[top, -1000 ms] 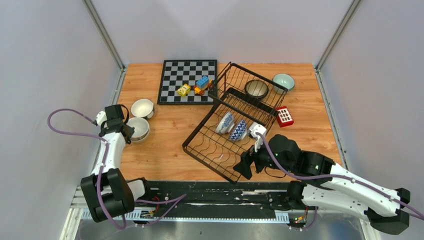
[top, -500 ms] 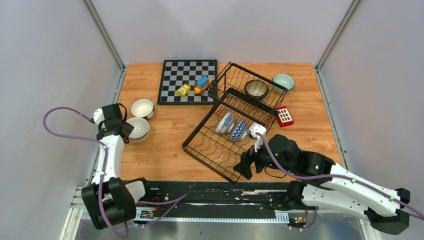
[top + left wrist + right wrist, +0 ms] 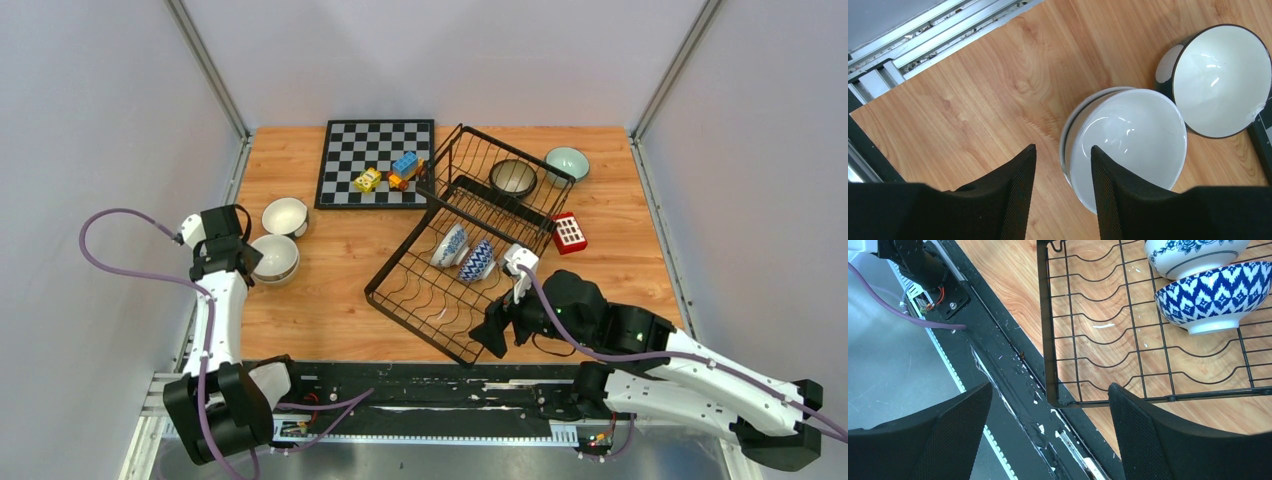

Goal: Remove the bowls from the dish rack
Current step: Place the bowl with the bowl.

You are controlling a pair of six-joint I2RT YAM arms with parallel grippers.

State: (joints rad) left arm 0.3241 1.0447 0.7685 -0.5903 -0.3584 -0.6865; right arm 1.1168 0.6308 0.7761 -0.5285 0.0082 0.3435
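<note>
With the left hand [image 3: 1062, 165] part-open and empty over the stacked white bowls [image 3: 1128, 145] at the table's [image 3: 998, 100] left, and the right hand [image 3: 1049, 390] wide and empty by the dish rack's [image 3: 1168, 398] near corner, we worried it'd snag the wire and jolt the patterned bowls [image 3: 1213, 295] inside.

Left arm [image 3: 215, 300]: white links, black joints | right arm [image 3: 690, 398]: white links, bulky black wrist housing | cables [image 3: 118, 212]: purple, one running along each arm | fingers [image 3: 1015, 200]: black, broad, finely dimpled faces | bases [image 3: 215, 405]: black, blocky
</note>
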